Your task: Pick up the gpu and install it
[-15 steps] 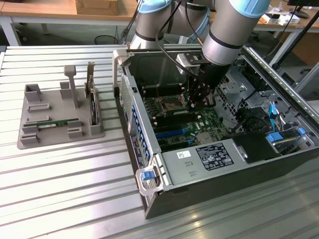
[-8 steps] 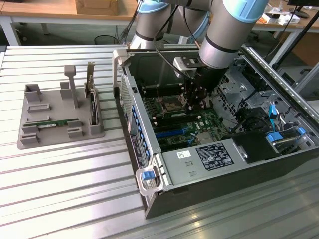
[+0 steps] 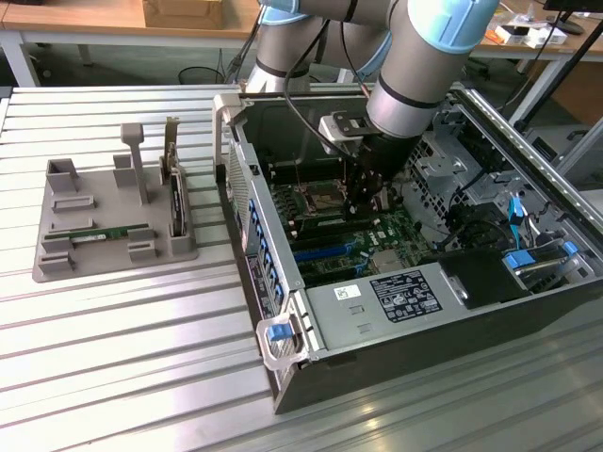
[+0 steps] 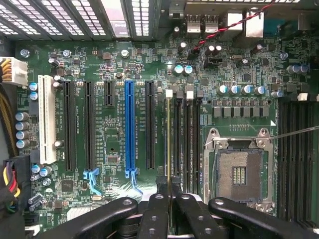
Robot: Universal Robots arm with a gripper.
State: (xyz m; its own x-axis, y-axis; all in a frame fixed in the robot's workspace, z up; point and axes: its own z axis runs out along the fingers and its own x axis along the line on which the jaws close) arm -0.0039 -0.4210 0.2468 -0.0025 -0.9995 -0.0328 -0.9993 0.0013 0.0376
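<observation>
Gripper (image 4: 168,185): closed on a memory stick (image 4: 168,139), held edge-on.
Memory stick: lowered over a motherboard (image 4: 114,149) memory slot (image 4: 177,139).
Tray (image 3: 57,264): another green stick (image 3: 108,233) is kept there.

Tight quarters inside the open case

Your claw (image 3: 369,200) sits low over the motherboard (image 4: 239,89), shut on a thin module (image 4: 168,144) standing edge-on in a memory slot; upright slot walls flank it closely on both sides, the CPU socket (image 4: 239,172) lies just beside, the case wall (image 3: 247,188) and drive cage (image 3: 443,169) hem you in, while the ribbed tabletop (image 3: 122,330) around the grey tray (image 3: 57,254) lies open
</observation>
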